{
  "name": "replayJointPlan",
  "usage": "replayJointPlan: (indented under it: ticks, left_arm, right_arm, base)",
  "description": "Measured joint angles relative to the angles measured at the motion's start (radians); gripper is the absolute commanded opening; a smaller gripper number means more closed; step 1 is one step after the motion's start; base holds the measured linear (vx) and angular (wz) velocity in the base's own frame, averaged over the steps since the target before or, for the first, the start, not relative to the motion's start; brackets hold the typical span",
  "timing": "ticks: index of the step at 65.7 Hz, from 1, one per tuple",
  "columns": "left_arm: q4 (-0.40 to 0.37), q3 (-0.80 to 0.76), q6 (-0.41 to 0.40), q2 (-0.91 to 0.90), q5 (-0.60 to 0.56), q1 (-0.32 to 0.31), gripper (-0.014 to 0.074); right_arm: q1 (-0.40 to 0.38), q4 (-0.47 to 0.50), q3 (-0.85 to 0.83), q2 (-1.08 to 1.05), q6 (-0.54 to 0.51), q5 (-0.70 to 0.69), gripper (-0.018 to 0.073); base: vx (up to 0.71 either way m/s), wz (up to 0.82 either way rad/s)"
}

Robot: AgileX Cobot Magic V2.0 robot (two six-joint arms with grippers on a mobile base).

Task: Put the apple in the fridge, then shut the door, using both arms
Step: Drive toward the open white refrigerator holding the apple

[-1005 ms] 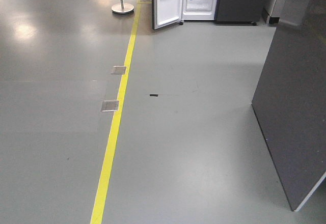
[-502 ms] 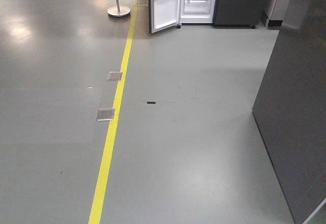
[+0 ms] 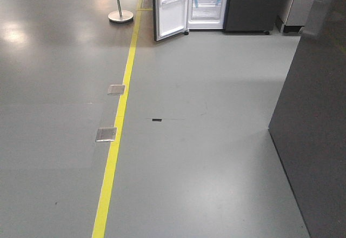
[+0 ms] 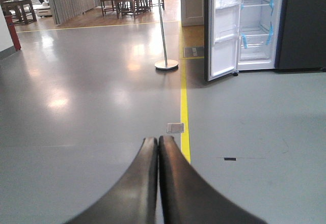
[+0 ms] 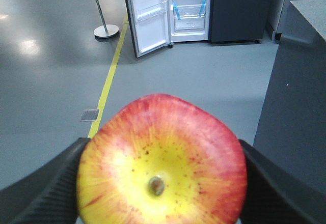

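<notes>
In the right wrist view the red apple [image 5: 162, 168], yellow round its stem, fills the lower frame, and my right gripper [image 5: 163, 147] is shut on it, a black finger [image 5: 51, 188] on each side. My left gripper [image 4: 158, 140] is shut and empty, low over the grey floor. Far ahead stands the fridge [image 3: 205, 2] with its white interior, shelves and blue tape showing. Its door [image 3: 172, 8] hangs open to the left, white inside. The fridge [image 4: 257, 25] and the door [image 4: 224, 30] show in the left wrist view too, and in the right wrist view the fridge [image 5: 189, 10] and door [image 5: 150, 15] show again.
A grey-sided counter [image 3: 316, 130] stands close on the right. A yellow floor line [image 3: 116, 135] runs towards the fridge, with two metal floor plates [image 3: 116, 89] beside it. A stanchion post [image 3: 120, 15] stands left of the door. A dark closed panel [image 3: 254, 2] adjoins the fridge's right side.
The front view has moved forward: the floor plates and the black mark slid down the frame, and the fridge sits a little lower and further left.
</notes>
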Motion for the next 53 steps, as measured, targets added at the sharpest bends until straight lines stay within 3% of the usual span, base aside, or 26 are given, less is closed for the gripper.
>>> replayJointPlan:
  ticks: [53]
  left_arm:
    - [0.000, 0.000, 0.000, 0.000, 0.000, 0.000, -0.0006]
  right_arm:
    - [0.000, 0.000, 0.000, 0.000, 0.000, 0.000, 0.0196]
  base:
    - [0.22, -0.01]
